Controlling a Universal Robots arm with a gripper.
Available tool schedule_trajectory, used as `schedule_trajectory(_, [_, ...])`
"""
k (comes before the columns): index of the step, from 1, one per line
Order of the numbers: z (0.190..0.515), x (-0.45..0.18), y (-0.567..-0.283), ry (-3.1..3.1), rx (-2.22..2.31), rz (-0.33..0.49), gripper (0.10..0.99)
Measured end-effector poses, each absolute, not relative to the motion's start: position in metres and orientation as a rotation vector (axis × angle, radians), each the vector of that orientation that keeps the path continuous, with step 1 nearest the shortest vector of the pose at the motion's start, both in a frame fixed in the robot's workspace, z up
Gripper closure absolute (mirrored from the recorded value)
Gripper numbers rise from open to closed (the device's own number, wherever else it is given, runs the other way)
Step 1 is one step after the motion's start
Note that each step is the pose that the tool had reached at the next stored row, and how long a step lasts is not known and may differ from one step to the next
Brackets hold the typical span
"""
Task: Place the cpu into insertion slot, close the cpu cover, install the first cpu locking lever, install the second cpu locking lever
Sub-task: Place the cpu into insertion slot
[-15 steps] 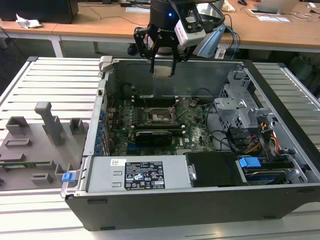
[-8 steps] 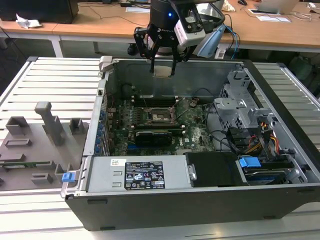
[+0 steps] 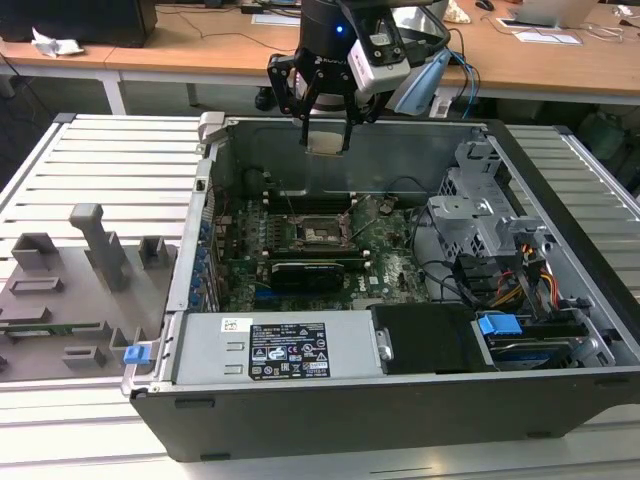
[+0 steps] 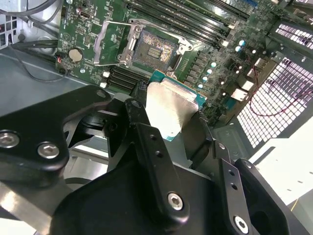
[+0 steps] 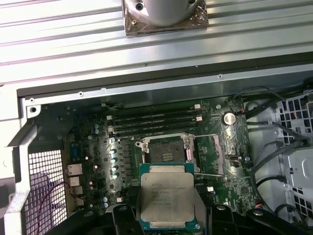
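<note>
Holds the cpu [image 5: 167,196] clamped in the gripper [image 3: 327,138], above the motherboard [image 5: 232,188]. Hangs clear of the bare insertion slot [image 5: 166,151], cpu cover [image 5: 218,154] flipped open.

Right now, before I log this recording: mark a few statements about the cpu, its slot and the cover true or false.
1. The gripper is shut on the cpu. True.
2. The cpu sits in the insertion slot. False: the slot is empty, and the cpu is held above the open computer case.
3. The cpu cover is closed over the slot. False: it is swung open beside the slot.
4. Long memory slots run beside the insertion slot. True.
</note>
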State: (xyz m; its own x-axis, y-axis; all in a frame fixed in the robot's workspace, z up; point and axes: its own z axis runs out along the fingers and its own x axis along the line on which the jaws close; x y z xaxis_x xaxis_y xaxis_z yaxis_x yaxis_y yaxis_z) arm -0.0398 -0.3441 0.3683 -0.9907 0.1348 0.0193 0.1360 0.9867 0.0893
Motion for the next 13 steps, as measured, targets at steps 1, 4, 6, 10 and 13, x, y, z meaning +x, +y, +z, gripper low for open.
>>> schedule_trajectory(1, [0.3682,-0.0398,-0.3441,-3.118,-0.214,-0.142,0.557])
schedule_trajectory(4, [0.3682,-0.0398,-0.3441,-3.118,-0.221,-0.142,0.557])
schedule_trajectory(6, [0.3682,-0.0398,-0.3441,-3.117,-0.224,-0.142,0.557])
schedule_trajectory(10, [0.3682,-0.0398,-0.3441,-3.117,-0.233,-0.142,0.557])
schedule_trajectory(13, [0.3682,-0.0398,-0.3441,-3.117,-0.237,-0.142,0.557])
